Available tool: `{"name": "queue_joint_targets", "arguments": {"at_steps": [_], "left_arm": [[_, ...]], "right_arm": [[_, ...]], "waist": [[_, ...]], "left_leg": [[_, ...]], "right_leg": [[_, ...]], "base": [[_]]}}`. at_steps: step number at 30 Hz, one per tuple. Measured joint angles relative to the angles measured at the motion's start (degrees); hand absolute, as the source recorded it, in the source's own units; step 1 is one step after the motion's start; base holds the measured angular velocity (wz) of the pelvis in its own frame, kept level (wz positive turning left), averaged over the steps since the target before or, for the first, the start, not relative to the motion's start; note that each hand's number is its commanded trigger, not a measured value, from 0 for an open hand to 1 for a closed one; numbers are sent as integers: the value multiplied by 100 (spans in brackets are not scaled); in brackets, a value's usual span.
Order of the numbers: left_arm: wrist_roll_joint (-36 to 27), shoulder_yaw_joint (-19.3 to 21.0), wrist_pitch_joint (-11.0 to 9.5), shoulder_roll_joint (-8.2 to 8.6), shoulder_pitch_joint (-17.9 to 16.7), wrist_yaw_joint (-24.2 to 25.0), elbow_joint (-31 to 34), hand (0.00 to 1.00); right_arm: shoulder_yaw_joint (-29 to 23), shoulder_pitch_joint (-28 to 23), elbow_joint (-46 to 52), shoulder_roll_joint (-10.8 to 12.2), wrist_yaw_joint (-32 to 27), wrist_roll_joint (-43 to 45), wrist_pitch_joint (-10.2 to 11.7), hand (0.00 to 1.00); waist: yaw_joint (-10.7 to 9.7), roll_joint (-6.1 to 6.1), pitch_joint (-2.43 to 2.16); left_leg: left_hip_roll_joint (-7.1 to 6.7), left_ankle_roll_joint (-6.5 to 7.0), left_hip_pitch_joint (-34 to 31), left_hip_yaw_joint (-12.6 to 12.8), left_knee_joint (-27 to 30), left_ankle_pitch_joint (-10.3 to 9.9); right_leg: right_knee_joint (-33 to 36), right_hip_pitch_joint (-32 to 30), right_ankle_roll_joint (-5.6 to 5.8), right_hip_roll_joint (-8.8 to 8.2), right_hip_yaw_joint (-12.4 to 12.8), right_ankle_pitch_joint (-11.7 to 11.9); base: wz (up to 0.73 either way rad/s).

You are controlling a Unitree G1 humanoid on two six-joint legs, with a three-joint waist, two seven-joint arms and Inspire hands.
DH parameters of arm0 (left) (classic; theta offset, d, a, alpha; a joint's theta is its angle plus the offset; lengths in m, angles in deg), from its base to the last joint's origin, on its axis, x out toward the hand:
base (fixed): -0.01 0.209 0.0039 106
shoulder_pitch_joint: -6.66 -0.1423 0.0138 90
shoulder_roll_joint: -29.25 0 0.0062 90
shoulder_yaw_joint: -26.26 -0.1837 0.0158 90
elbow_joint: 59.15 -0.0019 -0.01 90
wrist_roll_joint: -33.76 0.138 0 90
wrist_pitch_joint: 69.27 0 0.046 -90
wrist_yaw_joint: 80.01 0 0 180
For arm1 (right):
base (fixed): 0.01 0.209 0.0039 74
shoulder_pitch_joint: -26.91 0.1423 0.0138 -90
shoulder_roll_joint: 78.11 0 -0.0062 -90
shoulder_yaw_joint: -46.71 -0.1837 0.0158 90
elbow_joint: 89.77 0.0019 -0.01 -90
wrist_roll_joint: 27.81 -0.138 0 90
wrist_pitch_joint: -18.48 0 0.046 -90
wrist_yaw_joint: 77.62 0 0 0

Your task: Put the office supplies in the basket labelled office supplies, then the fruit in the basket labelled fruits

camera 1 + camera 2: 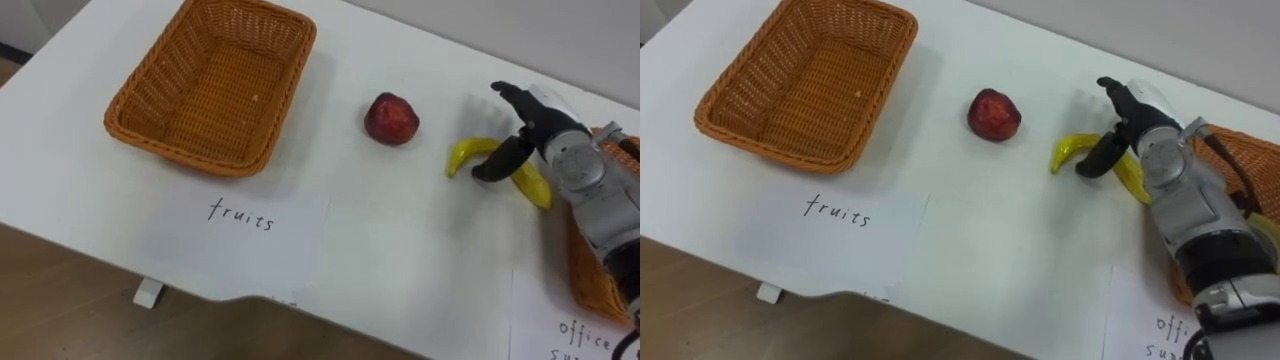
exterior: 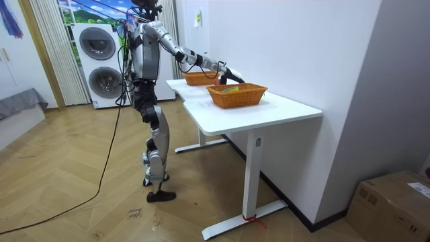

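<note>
Banana (image 1: 466, 150) crosswise, tip toward apple (image 1: 391, 119)

Baskets: we count two, the left basket (image 1: 200, 160) and the right basket (image 2: 236, 97).
Apples: we count one apple (image 1: 391, 119).
Bananas: one banana (image 1: 470, 152).
Paper labels: we count two, left label (image 1: 240, 235), right label (image 1: 575, 335).
Washers: we see two, upper washer (image 2: 97, 42), lower washer (image 2: 104, 82).

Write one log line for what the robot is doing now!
right hand: open, over banana | banana: lying on table | apple: on table | fruits basket: no fruit inside
</note>
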Motion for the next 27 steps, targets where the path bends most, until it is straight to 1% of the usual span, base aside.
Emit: {"name": "queue_joint_targets", "arguments": {"at_steps": [7, 10, 15, 19, 20, 21, 22, 24, 27], "left_arm": [[0, 1, 9, 0, 59, 45, -125, 0], [-5, 3, 27, -4, 74, 137, -173, 0], [-6, 6, 78, -4, 109, 157, -296, 0], [-6, 5, 97, -24, 117, 221, -300, 0], [-6, 5, 95, -34, 120, 249, -300, 0], [-4, 6, 92, -44, 128, 268, -306, 0], [-4, 7, 89, -49, 142, 283, -316, 0], [3, 5, 82, -52, 158, 313, -322, 0], [10, 2, 31, -62, 207, 382, -319, 0]], "right_arm": [[0, 2, 0, -17, 237, 128, -20, 0], [0, 2, 0, -17, 304, 242, -73, 0], [0, 4, -1, -19, 490, 239, -126, 0], [4, 18, -76, -19, 648, 242, -125, 1], [4, 23, -89, -19, 682, 244, -123, 43], [3, 25, -94, -19, 743, 250, -121, 94], [3, 26, -94, -19, 822, 269, -120, 100], [60, 26, -97, -29, 946, 327, -122, 100], [246, 25, -99, -52, 1138, 485, -133, 100]], "waist": [[-5, -16, -11], [-4, -16, -11], [1, -16, -12], [16, -10, -7], [17, -9, -6], [15, 0, 0], [17, 6, 5], [40, 14, 11], [136, 15, 12]], "left_leg": [[0, 1, -3, -1, 5, 1], [0, 1, 0, -3, 4, 1], [1, 1, 6, -3, 10, 1], [2, 1, 10, -2, 15, 0], [3, 1, 10, -2, 16, 0], [3, 1, 8, -6, 24, 0], [4, 1, 9, -12, 20, 0], [4, 0, 4, -41, 13, 0], [5, -6, 16, -49, 17, 4]], "right_leg": [[1, 6, 0, -2, -4, 0], [2, 15, 0, -2, -6, 0], [1, 19, -3, 1, -5, 2], [-2, 38, -3, 6, 3, 6], [-2, 40, -4, 7, 3, 8], [-4, 41, -6, 9, 0, 12], [-5, 43, -8, 11, 1, 18], [-7, 55, -9, 15, -4, 24], [-8, 71, -15, 17, -15, 30]], "base": [[0], [0], [0], [0], [0], [0], [0], [0], [0]]}}
